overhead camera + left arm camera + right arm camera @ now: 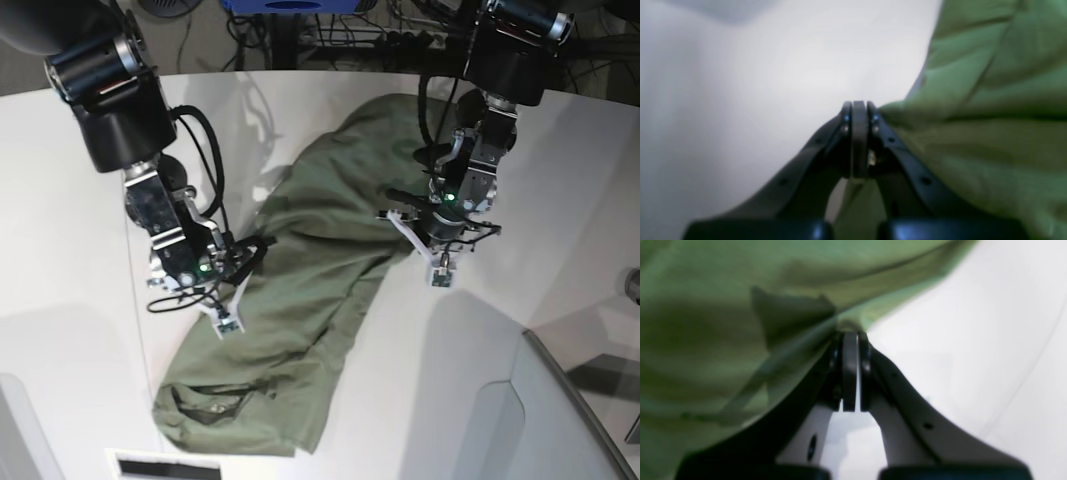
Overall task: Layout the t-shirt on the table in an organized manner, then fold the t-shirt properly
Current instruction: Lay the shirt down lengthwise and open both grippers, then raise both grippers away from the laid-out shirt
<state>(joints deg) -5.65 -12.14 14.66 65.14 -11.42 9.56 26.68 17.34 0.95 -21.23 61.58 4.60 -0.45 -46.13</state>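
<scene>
The t-shirt (300,300) lies crumpled on the desk (70,250), running from seven to one o'clock; the left hand (432,240) and right hand (232,272) each pinch its edge.

place: robotics lab or test bench | evidence: two black robot arms (120,110) mounted over a large white table (560,180) | behind the arms: tangled cables (400,30) and a blue stand (290,8) on the floor
</scene>
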